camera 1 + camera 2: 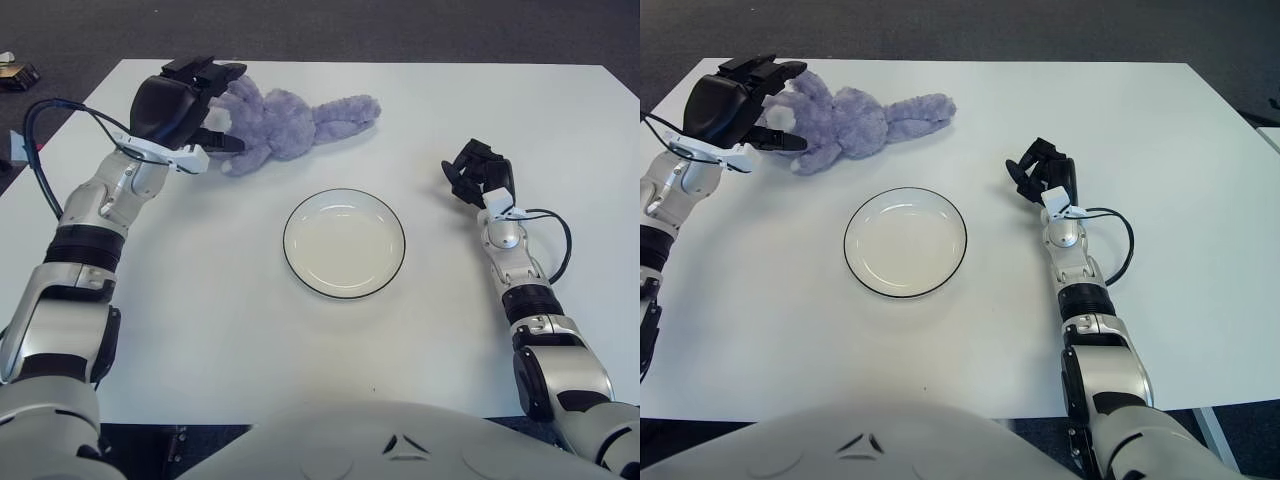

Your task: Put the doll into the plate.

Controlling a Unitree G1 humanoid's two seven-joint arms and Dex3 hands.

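Note:
A purple plush doll (290,122) lies on the white table at the back left, its long ears stretching right. My left hand (205,105) is at the doll's left end, fingers spread around its tail and legs without closing on it. An empty white plate (344,243) with a dark rim sits in the table's middle, below and right of the doll. My right hand (472,178) shows to the right of the plate, fingers curled, holding nothing.
The white table (250,330) ends at dark carpet behind. A small object (14,72) lies on the floor at the far left. A black cable (45,150) loops off my left forearm.

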